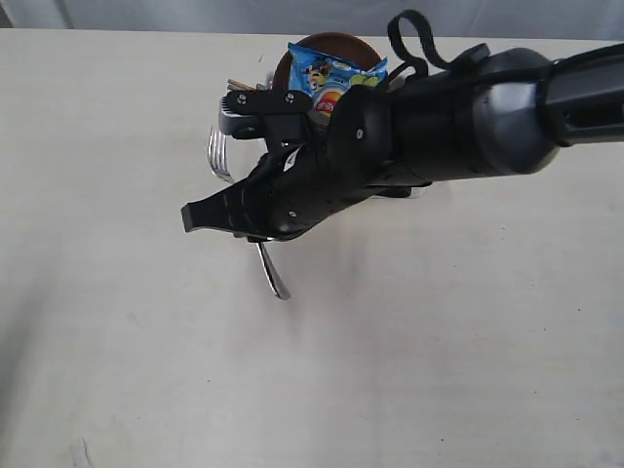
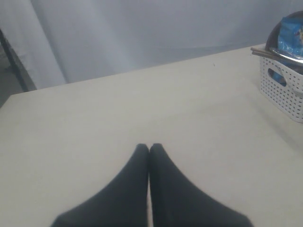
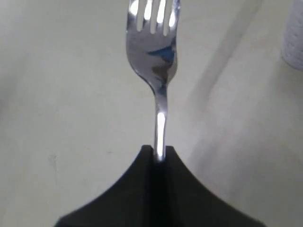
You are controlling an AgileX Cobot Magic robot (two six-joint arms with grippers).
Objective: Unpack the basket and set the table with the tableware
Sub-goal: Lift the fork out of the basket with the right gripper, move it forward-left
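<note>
My right gripper (image 1: 205,216) reaches across from the right and is shut on the steel fork (image 1: 220,156) at mid-handle. Its tines stick out towards the far side and the handle end shows below the fingers. In the right wrist view the fork (image 3: 154,52) stands up from the right gripper (image 3: 159,152) over the cream table (image 1: 117,322). The white basket (image 2: 284,92) stands at the table's far edge, mostly hidden by my arm in the exterior view. A brown plate (image 1: 327,44) and chopsticks (image 1: 239,86) stick out of it. My left gripper (image 2: 149,147) is shut and empty.
A blue chips bag (image 1: 331,78) lies on top of the basket's contents, also seen as the chips bag (image 2: 291,33) in the left wrist view. A corner of the basket (image 3: 293,38) shows beside the fork. A pale curtain hangs behind the table.
</note>
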